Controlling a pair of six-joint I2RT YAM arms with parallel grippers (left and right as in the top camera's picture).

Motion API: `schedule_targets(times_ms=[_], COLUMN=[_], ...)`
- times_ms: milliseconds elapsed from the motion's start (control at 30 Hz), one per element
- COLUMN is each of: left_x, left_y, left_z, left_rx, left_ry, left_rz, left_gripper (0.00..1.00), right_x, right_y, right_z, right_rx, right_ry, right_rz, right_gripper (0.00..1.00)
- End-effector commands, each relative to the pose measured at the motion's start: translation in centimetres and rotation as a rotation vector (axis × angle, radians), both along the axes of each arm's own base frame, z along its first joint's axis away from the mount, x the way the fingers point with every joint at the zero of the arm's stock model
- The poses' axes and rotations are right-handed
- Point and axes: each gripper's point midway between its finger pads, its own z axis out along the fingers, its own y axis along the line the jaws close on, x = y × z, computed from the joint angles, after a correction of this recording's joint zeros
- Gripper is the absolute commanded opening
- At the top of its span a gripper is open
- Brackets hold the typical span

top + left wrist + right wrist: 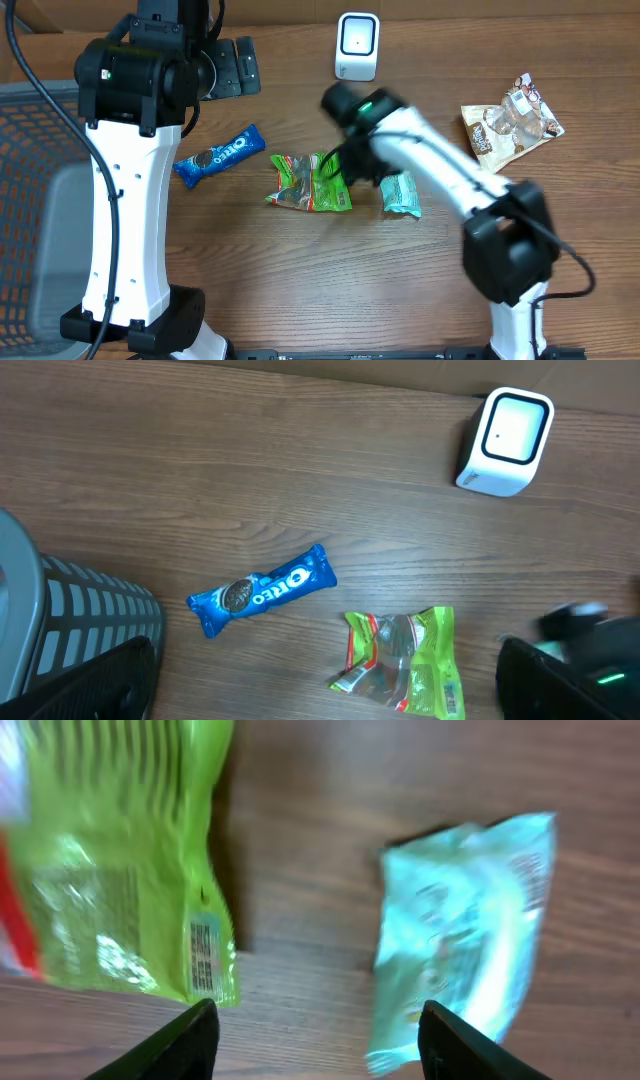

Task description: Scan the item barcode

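Observation:
A green snack packet (308, 185) lies flat mid-table, its barcode (204, 957) showing at one edge in the right wrist view. Just right of it lies a teal packet (402, 195). My right gripper (360, 170) hangs over the gap between the two, open, with only bare wood between its fingers (190, 1040). The green packet (110, 860) is to its left and the teal packet (465, 930) to its right. The white scanner (357, 46) stands at the back. My left gripper (240, 65) is raised at the back left, wide open and empty, looking down on the green packet (405, 660) and scanner (507, 440).
A blue Oreo pack (220, 157) lies left of the green packet. A brown-and-white snack bag (510, 125) sits at the right. A grey mesh basket (30, 200) stands off the left edge. Cardboard lines the back.

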Motion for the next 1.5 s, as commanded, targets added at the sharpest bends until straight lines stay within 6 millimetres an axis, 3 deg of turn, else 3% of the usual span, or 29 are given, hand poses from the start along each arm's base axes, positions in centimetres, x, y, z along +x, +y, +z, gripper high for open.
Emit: schedule_targets(times_ms=[0,67,100,200,367,400,533,800,1033,1267,1467], left_x=[0.1,0.1,0.1,0.1,0.1,0.1,0.1,0.1,0.1,0.1,0.1], left_y=[0.2,0.2,0.2,0.2,0.2,0.2,0.2,0.2,0.2,0.2,0.2], left_z=[0.0,0.0,0.0,0.0,0.0,0.0,0.0,0.0,0.0,0.0,0.0], left_rx=[0.022,0.022,0.022,0.022,0.022,0.022,0.022,0.022,0.022,0.022,0.022], left_ry=[-0.001,0.0,0.0,0.0,-0.001,-0.001,0.0,0.0,0.0,0.0,-0.001], left_rz=[-0.007,-0.007,-0.007,-0.007,-0.007,-0.007,-0.007,-0.007,-0.007,-0.007,-0.007], left_gripper=[1.0,1.0,1.0,1.0,1.0,1.0,1.0,1.0,1.0,1.0,1.0], right_x=[2.4,2.6,3.0,3.0,1.7,1.1,0.1,-0.7,-0.7,-3.4,-3.9], right_y=[-2.3,-3.7,-5.9,-7.4,-7.7,-7.8,-7.4,-7.1,-7.4,-6.6,-6.9], right_z=[4.4,4.4,3.8,2.4,-0.3,-1.7,-3.3,-5.1,-5.6,-9.0,-9.3], right_rx=[0.259,0.319,0.365,0.362,0.352,0.347,0.36,0.36,0.336,0.324,0.32], right_ry=[0.02,0.057,0.091,0.108,0.149,0.166,0.192,0.193,0.183,0.214,0.225], right_rz=[-0.011,-0.017,-0.05,-0.091,-0.1,-0.107,-0.105,-0.092,-0.086,-0.076,-0.083], right_gripper=[0.62,0.57,0.28,0.04,0.04,0.04,0.04,0.04,0.04,0.04,0.04])
